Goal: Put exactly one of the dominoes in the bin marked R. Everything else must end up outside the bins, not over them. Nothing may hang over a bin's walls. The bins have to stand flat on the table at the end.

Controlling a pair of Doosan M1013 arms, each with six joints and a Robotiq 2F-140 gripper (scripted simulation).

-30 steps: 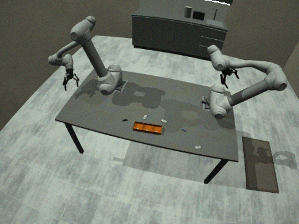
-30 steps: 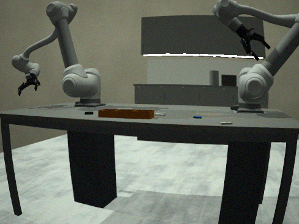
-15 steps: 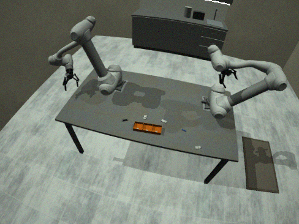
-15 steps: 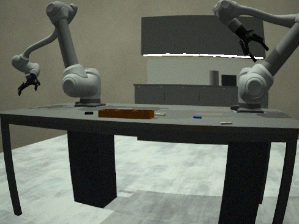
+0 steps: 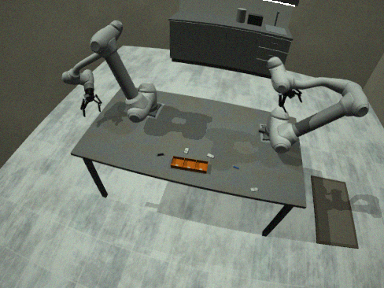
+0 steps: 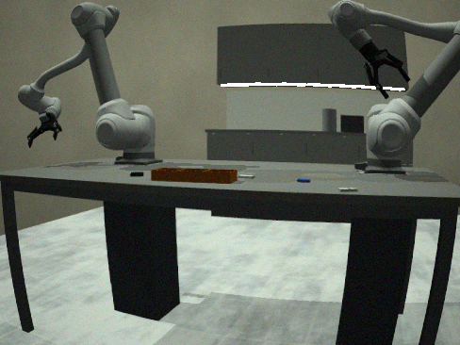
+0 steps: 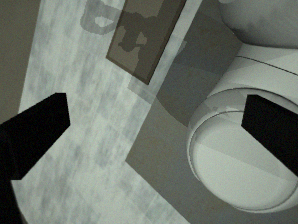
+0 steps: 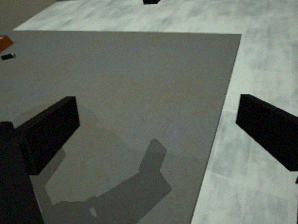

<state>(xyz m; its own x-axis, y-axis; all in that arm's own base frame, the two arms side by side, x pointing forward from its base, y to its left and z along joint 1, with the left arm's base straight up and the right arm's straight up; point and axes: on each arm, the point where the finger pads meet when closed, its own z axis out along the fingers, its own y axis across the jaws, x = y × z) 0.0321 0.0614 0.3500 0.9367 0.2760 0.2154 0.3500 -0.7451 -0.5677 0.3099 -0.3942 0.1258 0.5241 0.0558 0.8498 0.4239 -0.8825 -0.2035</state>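
- A room with a kitchen area is shown, fitted out as a robot work space.
- A long grey cabinet [image 5: 228,45] [image 6: 283,146], topped by a counter, can be seen behind the table [image 5: 130,157] [image 6: 85,186].
- A dark wall cupboard [image 6: 306,54] is underlined by a bright strip light [image 6: 283,85].
- Two robot arms [image 5: 122,75] [image 6: 104,66] are mounted on the table.

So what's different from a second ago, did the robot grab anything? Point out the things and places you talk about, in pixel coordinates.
It grabbed nothing and let nothing go. The left gripper [image 5: 293,106] [image 6: 398,90] [image 7: 156,110] swung slightly down and leftward in the exterior picture. The right gripper [image 5: 92,113] [image 6: 43,142] [image 8: 158,110] moved barely, if at all. Both stayed open; the orange bins [image 5: 190,159] [image 6: 194,175] [image 8: 4,43] stayed put.
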